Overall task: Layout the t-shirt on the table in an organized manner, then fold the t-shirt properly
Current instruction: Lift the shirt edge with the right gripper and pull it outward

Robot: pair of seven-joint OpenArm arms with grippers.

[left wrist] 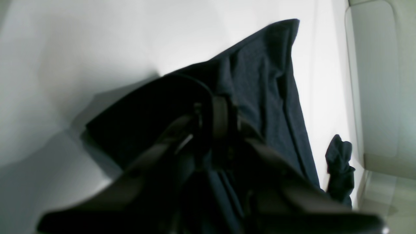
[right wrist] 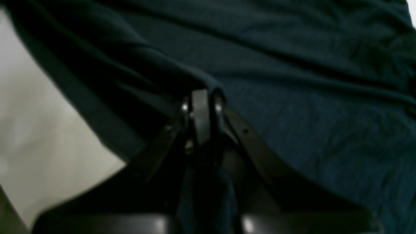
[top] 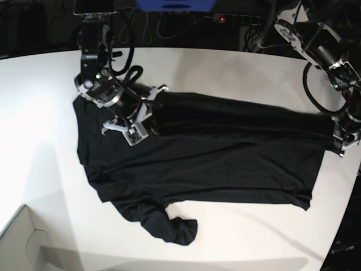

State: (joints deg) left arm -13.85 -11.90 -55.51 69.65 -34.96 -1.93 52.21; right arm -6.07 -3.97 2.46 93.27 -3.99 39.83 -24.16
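Lying spread across the middle of the white table point(top: 225, 68), the black t-shirt point(top: 225, 164) has one sleeve bunched toward the near edge. The right gripper point(right wrist: 203, 97) is pressed together, pinching a fold of its fabric (dark and blurred up close). The left gripper point(left wrist: 221, 107) likewise pinches the cloth, by the table's curved edge.

Base overhead; wrist views close, sharing t-shirt point(top: 214, 152).

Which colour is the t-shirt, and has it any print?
Plain black t-shirt, no print; base view.
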